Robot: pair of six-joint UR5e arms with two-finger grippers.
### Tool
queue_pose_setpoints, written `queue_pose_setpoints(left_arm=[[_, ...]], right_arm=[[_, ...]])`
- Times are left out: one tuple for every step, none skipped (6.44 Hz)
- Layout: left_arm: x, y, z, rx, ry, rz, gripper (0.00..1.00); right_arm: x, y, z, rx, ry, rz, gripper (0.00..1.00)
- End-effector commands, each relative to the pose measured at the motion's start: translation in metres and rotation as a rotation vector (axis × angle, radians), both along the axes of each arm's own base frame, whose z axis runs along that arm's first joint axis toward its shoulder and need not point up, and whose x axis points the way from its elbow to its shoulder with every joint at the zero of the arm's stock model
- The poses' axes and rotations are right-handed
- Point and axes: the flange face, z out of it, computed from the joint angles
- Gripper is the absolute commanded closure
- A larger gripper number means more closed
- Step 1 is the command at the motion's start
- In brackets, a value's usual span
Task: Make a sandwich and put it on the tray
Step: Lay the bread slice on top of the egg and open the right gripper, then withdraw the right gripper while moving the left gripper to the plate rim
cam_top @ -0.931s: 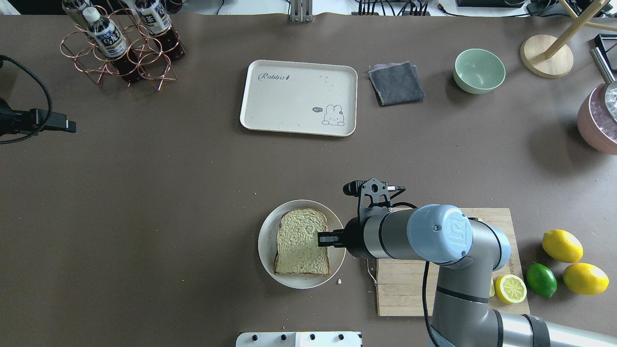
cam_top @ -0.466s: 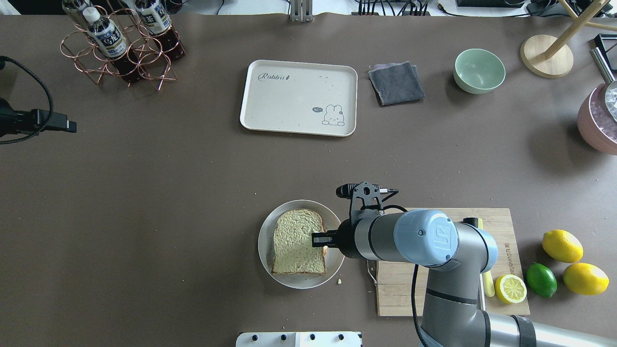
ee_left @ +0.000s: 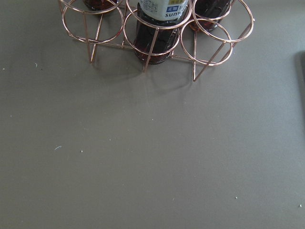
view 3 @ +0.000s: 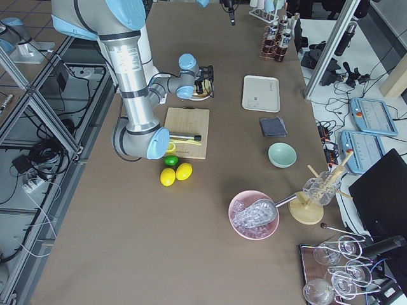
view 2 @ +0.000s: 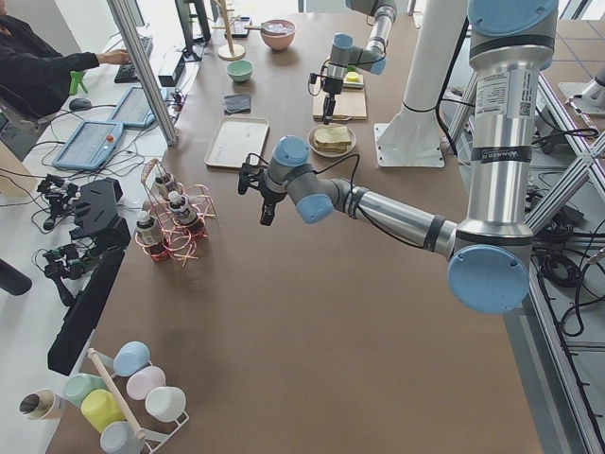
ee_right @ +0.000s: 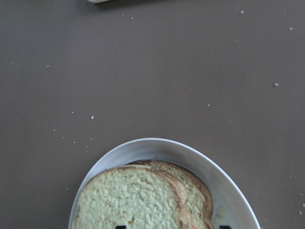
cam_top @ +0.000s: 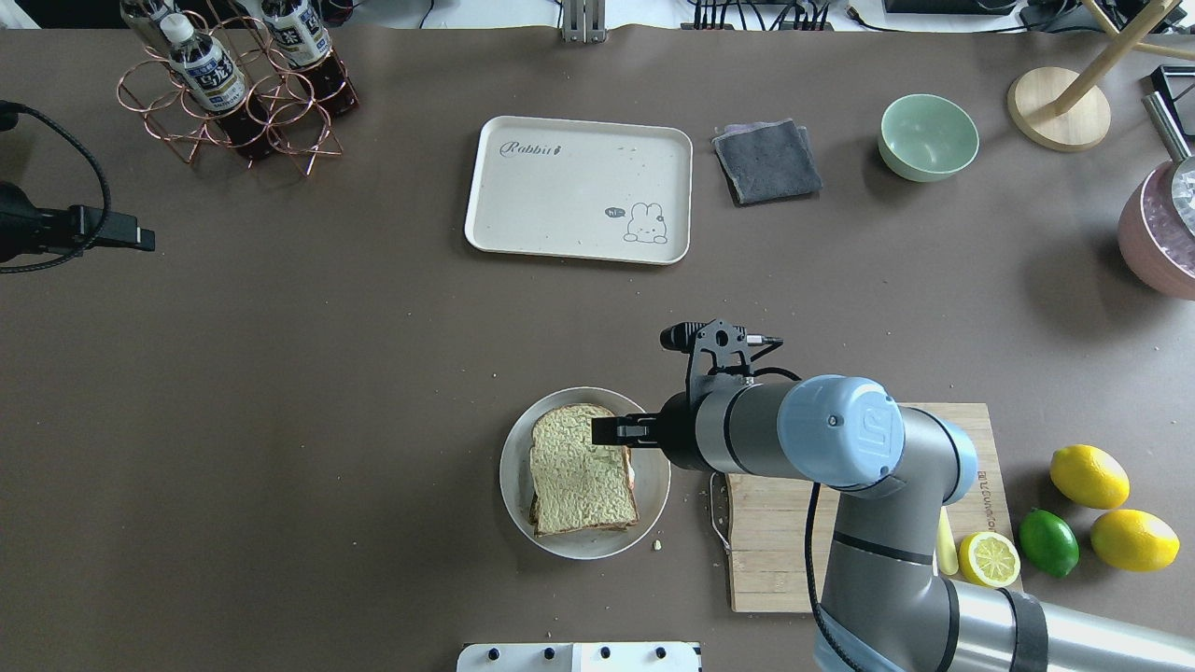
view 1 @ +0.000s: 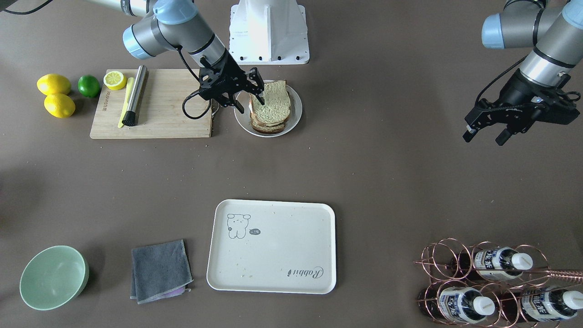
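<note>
The sandwich [cam_top: 579, 471], a stack of square brown-crusted bread slices with greenish-tan faces, lies flat on a round grey-white plate [cam_top: 515, 476]. The plate is near the middle of the robot's edge of the brown table [cam_top: 280, 373], just beside a wooden cutting board [cam_top: 775, 541].

The right end effector [view 1: 249, 98] hangs over the side of the sandwich closest to the board. Its fingers are apart and grip nothing. The left end effector [view 1: 486, 133] is well in from the table's left end, fingers apart too, holding nothing.

The slices do not line up, and a lower one peeks out. If the fingers close on the top slice alone, the stack could come apart and the filling could slip out. A sideways push could also slide the plate. The large cream-white tray with the rabbit drawing [cam_top: 485, 187] is well apart, near the far edge, so a loose hold might drop slices on the way.

The bread's round top points to the far edge and its flat bottom to the robot's edge, so its long axis runs between those two edges, turned a little
</note>
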Motion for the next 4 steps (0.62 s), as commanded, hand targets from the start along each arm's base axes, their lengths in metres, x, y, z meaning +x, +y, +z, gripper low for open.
queue_pose_setpoints(left_arm=[[0.003,-0.005,-0.012,0.011,0.018,-0.002,0.02],[0.004,-0.005,-0.024,-0.005,0.046,-0.020,0.02],[0.016,-0.002,-0.037,-0.018,0.077,-0.011,0.02],[0.047,0.012,-0.053,-0.065,0.118,0.005,0.02]], right_arm=[[0.062,-0.060,-0.004,-0.070,-0.004,-0.034,0.01],[0.094,-0.088,0.000,-0.111,-0.002,-0.041,0.01],[0.133,-0.106,0.020,-0.139,0.009,-0.017,0.01],[0.180,-0.124,0.038,-0.176,0.009,-0.006,0.01]])
